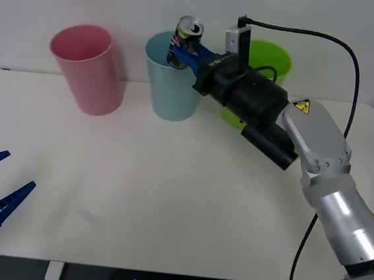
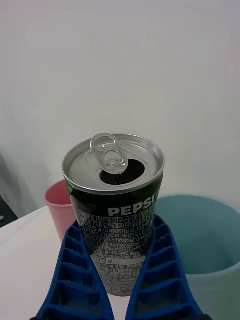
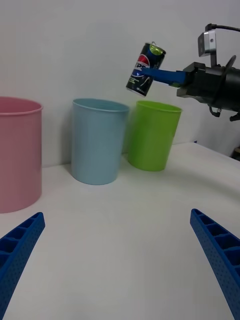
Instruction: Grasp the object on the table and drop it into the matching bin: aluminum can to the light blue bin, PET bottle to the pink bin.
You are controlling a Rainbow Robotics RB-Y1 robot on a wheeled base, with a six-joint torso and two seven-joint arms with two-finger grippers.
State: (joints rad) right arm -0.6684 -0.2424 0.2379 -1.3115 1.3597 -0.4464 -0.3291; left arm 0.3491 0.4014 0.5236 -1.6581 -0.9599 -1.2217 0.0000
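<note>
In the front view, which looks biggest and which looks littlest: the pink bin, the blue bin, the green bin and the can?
1. Pink bin and blue bin: they look about alike, so I won't rank them.
2. Green bin: the right arm hides much of it, so unsure.
3. Can: plainly littlest, held in the right gripper's fingers.

White table (image 1: 167,204) with rounded corners, three tall tapered bins standing along its far edge, pink bin (image 1: 88,69) nearest far-left corner, light blue bin (image 1: 173,89) mid-edge, lime green bin (image 1: 263,71) beside it
</note>
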